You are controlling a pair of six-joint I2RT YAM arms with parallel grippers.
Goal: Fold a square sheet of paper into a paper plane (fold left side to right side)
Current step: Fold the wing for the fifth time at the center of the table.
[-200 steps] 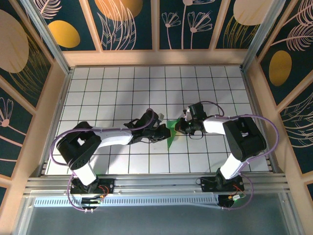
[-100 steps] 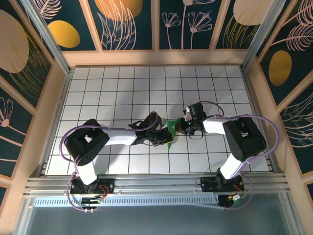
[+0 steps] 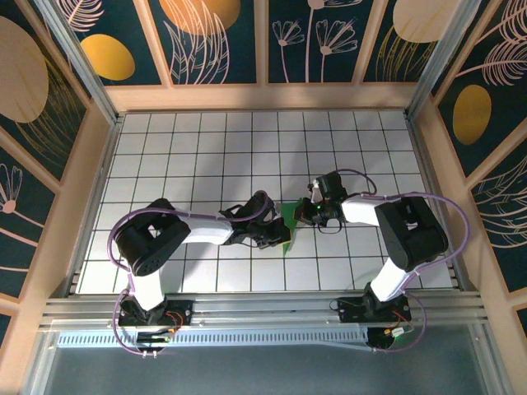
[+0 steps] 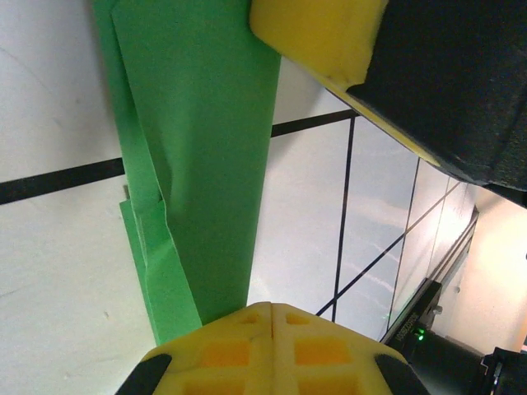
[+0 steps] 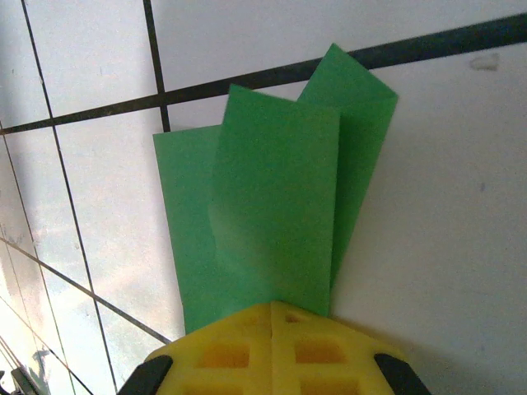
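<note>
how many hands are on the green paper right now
2. The left hand, shut, rests on the near end of the folded green paper; the right hand, shut, rests on its far end.

The paper [image 5: 272,222] is thin, matt green and smooth apart from sharp creases and one soft dent. The surface [image 5: 428,214] is white, smooth and faintly glossy, ruled with black lines. The left tool [image 4: 272,329] and right tool [image 5: 273,325] have matt yellow, plastic-looking fingers with moulded square recesses. The arms [image 3: 206,229] wear glossy white shells. The rail [image 3: 263,311] is brushed metal. The frame [image 3: 263,97] looks like pale wood.
</note>
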